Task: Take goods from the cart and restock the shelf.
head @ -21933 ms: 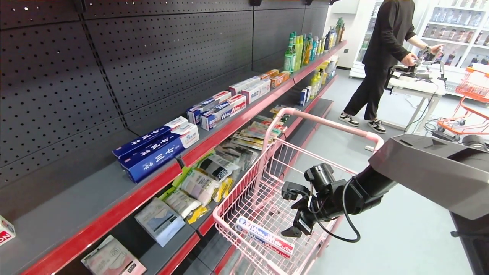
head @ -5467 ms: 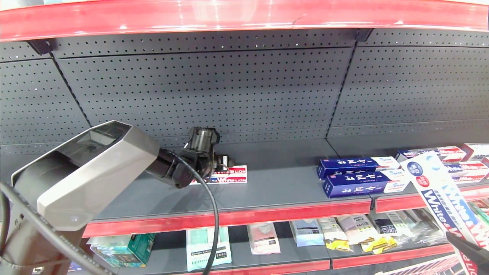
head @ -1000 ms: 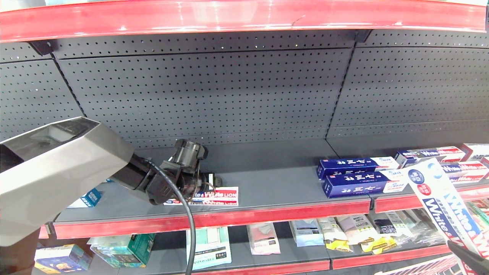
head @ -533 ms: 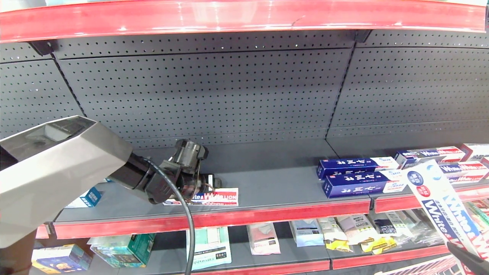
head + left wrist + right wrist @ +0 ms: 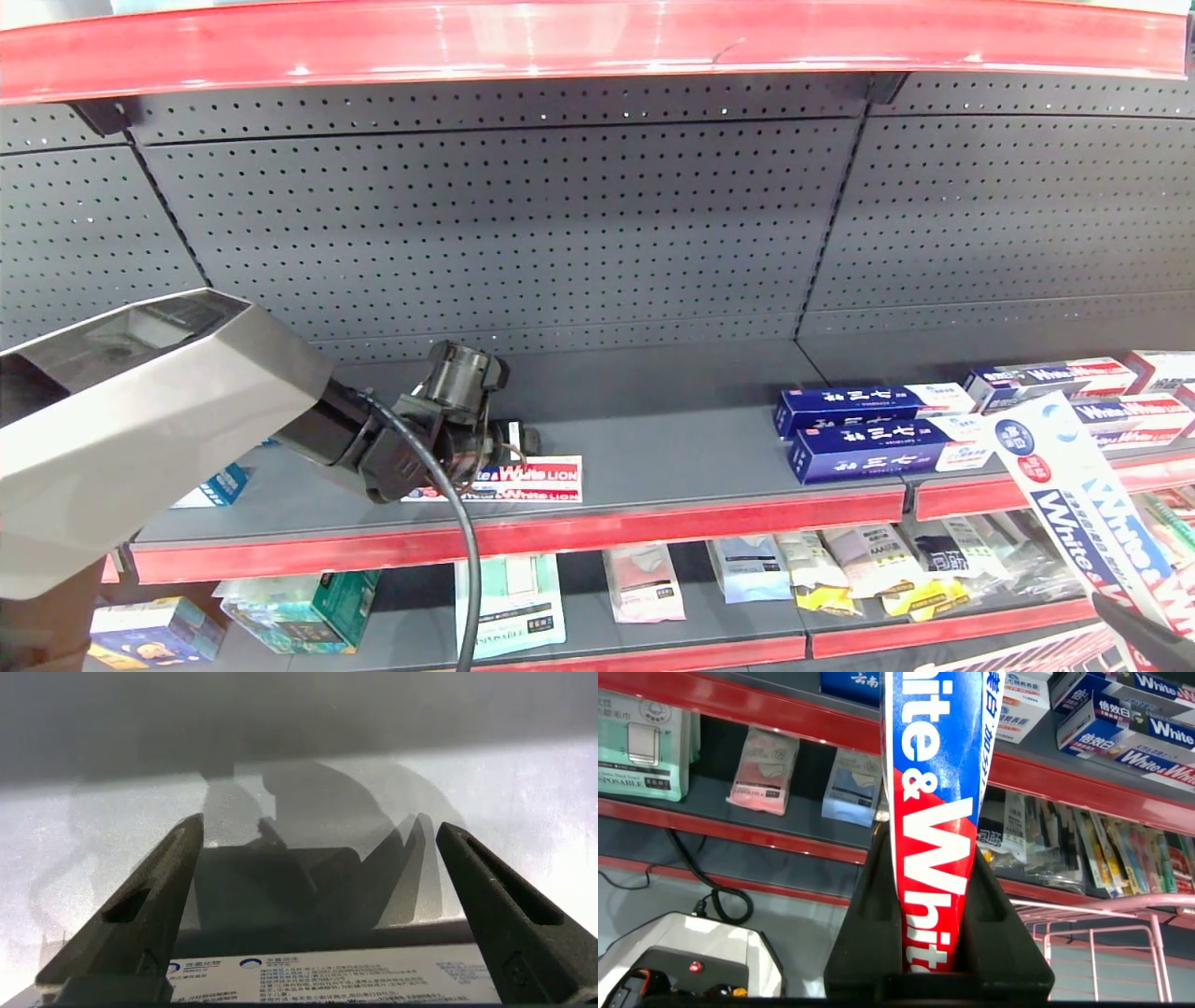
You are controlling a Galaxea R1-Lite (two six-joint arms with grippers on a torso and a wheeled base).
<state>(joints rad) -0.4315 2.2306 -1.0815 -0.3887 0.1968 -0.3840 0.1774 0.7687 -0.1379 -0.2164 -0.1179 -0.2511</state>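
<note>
A red, white and blue toothpaste box (image 5: 537, 476) lies flat on the grey shelf (image 5: 672, 467), close to its red front edge. My left gripper (image 5: 518, 439) is low over the box's left end. In the left wrist view the left gripper (image 5: 320, 831) is open, fingers spread wide, with the box (image 5: 327, 975) lying beneath them. My right gripper (image 5: 1144, 630) is at the lower right, in front of the shelves. It is shut on a second toothpaste box (image 5: 1088, 518), which stands up tilted. The right wrist view shows this box (image 5: 938, 812) clamped in the right gripper (image 5: 938, 943).
Two dark blue boxes (image 5: 878, 448) lie to the right on the same shelf, with more white boxes (image 5: 1055, 378) beyond. A small blue box (image 5: 219, 485) sits at the far left. Flat packs (image 5: 644, 579) fill the lower shelf. The pink cart (image 5: 1120, 943) is beside my right arm.
Over the last second almost nothing has moved. Since 5.5 s ago the left gripper and its toothpaste box came from the back of the shelf towards the front edge and leftwards.
</note>
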